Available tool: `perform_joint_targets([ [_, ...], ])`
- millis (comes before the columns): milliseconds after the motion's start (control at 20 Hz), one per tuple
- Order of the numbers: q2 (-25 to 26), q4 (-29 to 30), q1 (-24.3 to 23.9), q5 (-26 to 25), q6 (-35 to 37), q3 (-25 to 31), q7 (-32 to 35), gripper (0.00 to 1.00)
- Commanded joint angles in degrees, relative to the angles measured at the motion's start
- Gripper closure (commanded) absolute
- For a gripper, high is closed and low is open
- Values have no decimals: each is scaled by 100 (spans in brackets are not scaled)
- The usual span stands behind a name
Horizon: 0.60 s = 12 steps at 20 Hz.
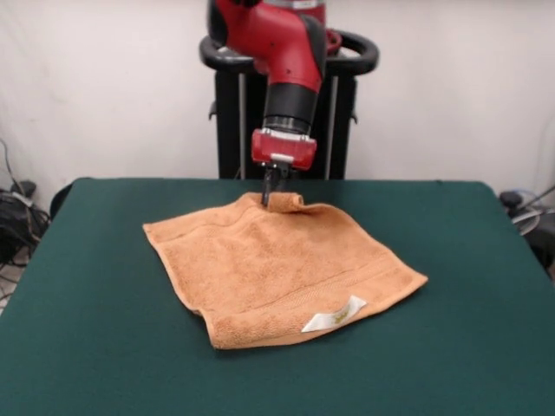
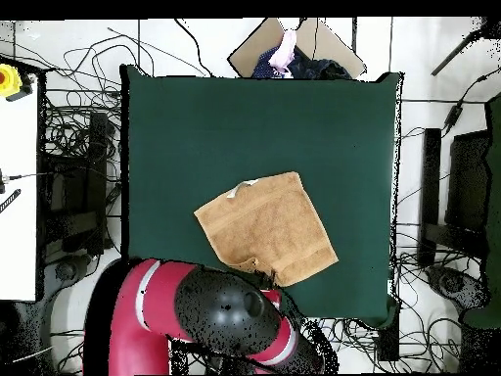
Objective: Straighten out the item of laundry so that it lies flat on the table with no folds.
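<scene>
One towel (image 1: 282, 269), one label (image 1: 334, 315), one table (image 1: 95, 347)

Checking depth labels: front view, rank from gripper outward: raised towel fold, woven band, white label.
1. Raised fold: right at the gripper, on the towel's far edge.
2. Woven band: across the towel's lower right part, toward the camera.
3. White label: at the towel's near edge, just past the band.
</scene>
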Motion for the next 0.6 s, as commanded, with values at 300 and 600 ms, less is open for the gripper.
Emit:
perform_joint_targets([
  [300,397,-203,347,61,866,572,330,100],
  [600,239,-915,1727,-1353,1984,-118,-967,100],
])
